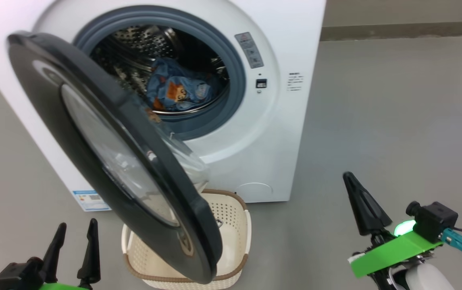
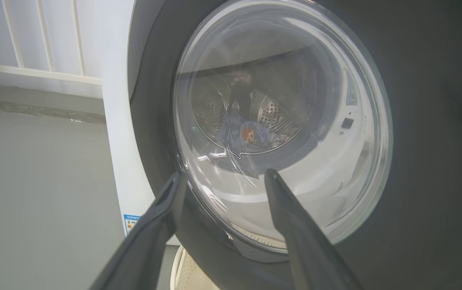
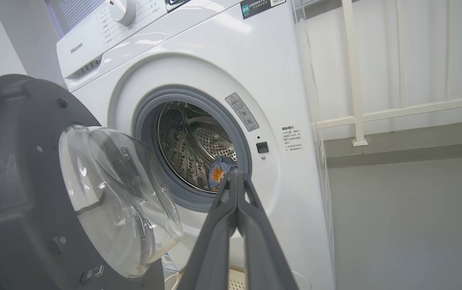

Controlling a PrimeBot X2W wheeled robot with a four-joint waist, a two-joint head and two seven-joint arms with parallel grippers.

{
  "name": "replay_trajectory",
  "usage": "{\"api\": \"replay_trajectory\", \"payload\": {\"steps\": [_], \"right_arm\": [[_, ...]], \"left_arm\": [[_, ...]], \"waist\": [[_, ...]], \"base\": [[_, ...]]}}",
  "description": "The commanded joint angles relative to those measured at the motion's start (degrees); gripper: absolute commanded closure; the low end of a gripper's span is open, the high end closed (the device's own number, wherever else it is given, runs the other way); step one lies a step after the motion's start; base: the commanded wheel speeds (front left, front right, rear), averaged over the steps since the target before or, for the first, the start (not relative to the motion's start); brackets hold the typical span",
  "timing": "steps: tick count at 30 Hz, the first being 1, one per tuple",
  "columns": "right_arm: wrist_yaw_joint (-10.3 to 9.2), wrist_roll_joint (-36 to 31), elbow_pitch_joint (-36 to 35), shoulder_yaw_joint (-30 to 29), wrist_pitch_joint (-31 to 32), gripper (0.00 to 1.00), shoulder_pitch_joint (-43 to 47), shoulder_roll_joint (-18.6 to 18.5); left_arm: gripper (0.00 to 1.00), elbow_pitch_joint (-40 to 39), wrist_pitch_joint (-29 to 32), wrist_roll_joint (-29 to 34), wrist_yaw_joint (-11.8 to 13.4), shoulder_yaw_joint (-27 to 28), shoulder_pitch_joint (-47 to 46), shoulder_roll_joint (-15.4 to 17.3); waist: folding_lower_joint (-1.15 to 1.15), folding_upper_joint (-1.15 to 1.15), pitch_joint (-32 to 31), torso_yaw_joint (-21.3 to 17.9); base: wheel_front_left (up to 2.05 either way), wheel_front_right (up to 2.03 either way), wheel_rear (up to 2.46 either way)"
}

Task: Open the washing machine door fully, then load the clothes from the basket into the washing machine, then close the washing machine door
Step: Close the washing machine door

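The white washing machine (image 1: 255, 133) (image 3: 223, 60) stands ahead with its black-rimmed door (image 1: 106, 157) (image 2: 436, 161) (image 3: 17, 193) swung partly out over the basket (image 1: 231, 213). Light blue clothes (image 1: 178, 90) (image 3: 219, 171) with orange prints lie in the steel drum, seen too through the door glass (image 2: 247, 135). The cream basket looks bare where it shows. My left gripper (image 1: 75, 231) (image 2: 223, 177) is open, low at the left, its fingers right in front of the door's outer face. My right gripper (image 1: 350, 177) (image 3: 237, 175) is shut on nothing, out to the right of the machine.
Grey floor (image 1: 396, 121) stretches to the right of the machine. A white railing (image 3: 356, 80) and wall stand behind it on that side. The door overhangs most of the basket.
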Motion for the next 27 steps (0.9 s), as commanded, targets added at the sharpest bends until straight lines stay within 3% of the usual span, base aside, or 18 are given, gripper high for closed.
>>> {"api": "replay_trajectory", "payload": {"steps": [1,9,16,27], "right_arm": [[0.09,0.94,-1.84,1.47,-0.27,1.00,-2.27,0.18],[0.09,5.02,-7.03,6.53,-0.27,1.00,-4.26,2.03],[0.09,8.49,-12.91,13.78,-0.27,1.00,-5.61,1.44],[0.09,5.98,-15.02,27.54,-0.27,1.00,-7.09,-0.19]], "left_arm": [[0.00,-1.66,-0.52,0.34,-0.15,1.99,-1.07,0.96],[0.00,-1.27,-0.52,0.11,-0.15,1.79,-0.75,0.64],[0.00,-0.75,-0.52,-0.22,-0.15,1.20,-0.49,0.55],[0.00,-0.26,-0.52,-0.60,-0.15,0.56,-0.55,1.03]], "waist": [[0.00,0.00,-0.17,0.83],[0.00,0.00,-0.66,5.09],[0.00,0.00,-1.29,8.49],[0.00,0.00,-1.77,10.56]], "base": [[0.00,0.00,0.00],[0.00,0.00,0.00],[0.00,0.00,0.00],[0.00,0.00,0.00]]}}
